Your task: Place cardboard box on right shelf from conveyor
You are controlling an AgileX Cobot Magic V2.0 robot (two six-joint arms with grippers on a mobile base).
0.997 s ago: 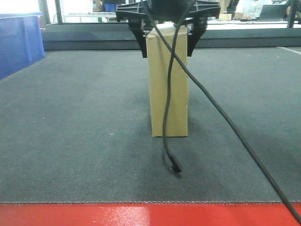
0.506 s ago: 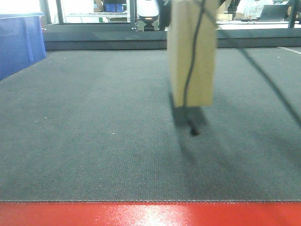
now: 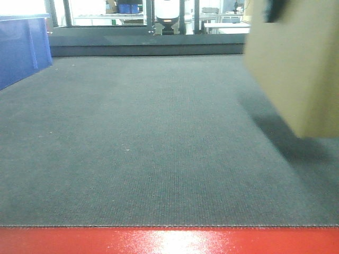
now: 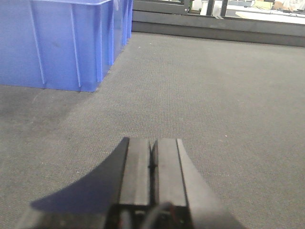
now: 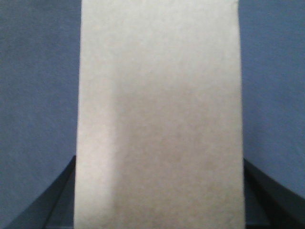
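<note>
Two seconds ago standing on the dark grey woven conveyor [image 3: 159, 148], the slim tan cardboard box [image 3: 296, 63] is now hanging clear of it at the front view's right edge, so the carry is likely beginning. The left wrist view is showing the left end effector [image 4: 153, 162] closed and empty; the right wrist view, the right end effector [image 5: 159, 200] clamping the box's sides.

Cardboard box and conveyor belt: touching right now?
Apart. The front view shows the cardboard box tilted in the air, with open conveyor belt visible beneath its lower edge.
</note>
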